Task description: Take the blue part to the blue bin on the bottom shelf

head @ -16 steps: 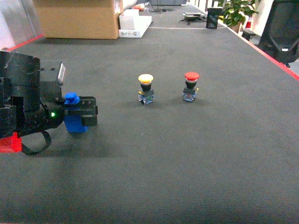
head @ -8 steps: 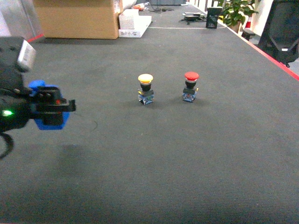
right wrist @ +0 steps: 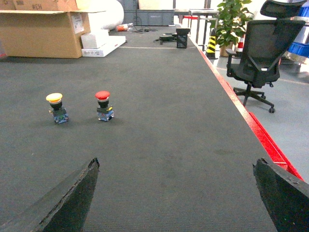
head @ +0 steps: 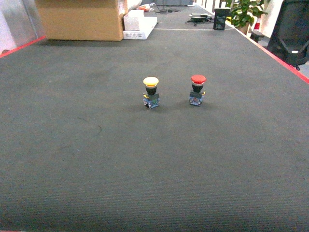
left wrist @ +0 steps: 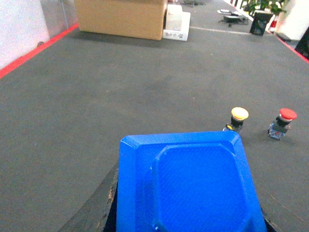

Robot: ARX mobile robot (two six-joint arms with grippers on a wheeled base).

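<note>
Here the blue part (left wrist: pixel 188 186) fills the near bottom of the left wrist view, close against the camera, with a dark finger (left wrist: pixel 91 212) of the left gripper (left wrist: pixel 186 212) showing along its left side; the part appears clamped in that gripper, lifted off the dark mat (head: pixel 96 164). In the head view neither the part nor the left arm can be seen. Blue bins on a shelf show at the top right edge of the right wrist view.

Near the middle of the mat stands the yellow-capped push button (head: pixel 151 92), upright, and just to its right, a little apart, the red-capped push button (head: pixel 197 89), also upright. Both sit well beyond the held part in the left wrist view, to its far right.

At the far left edge sits a cardboard box (head: pixel 79 19) with a white box (head: pixel 139 24) beside it on the right. Far right are a potted plant (head: pixel 244 12) and a black office chair (right wrist: pixel 263 48).

The right gripper (right wrist: pixel 178 193) hangs over bare mat, its two fingers (right wrist: pixel 67 200) spread wide apart, holding nothing.
</note>
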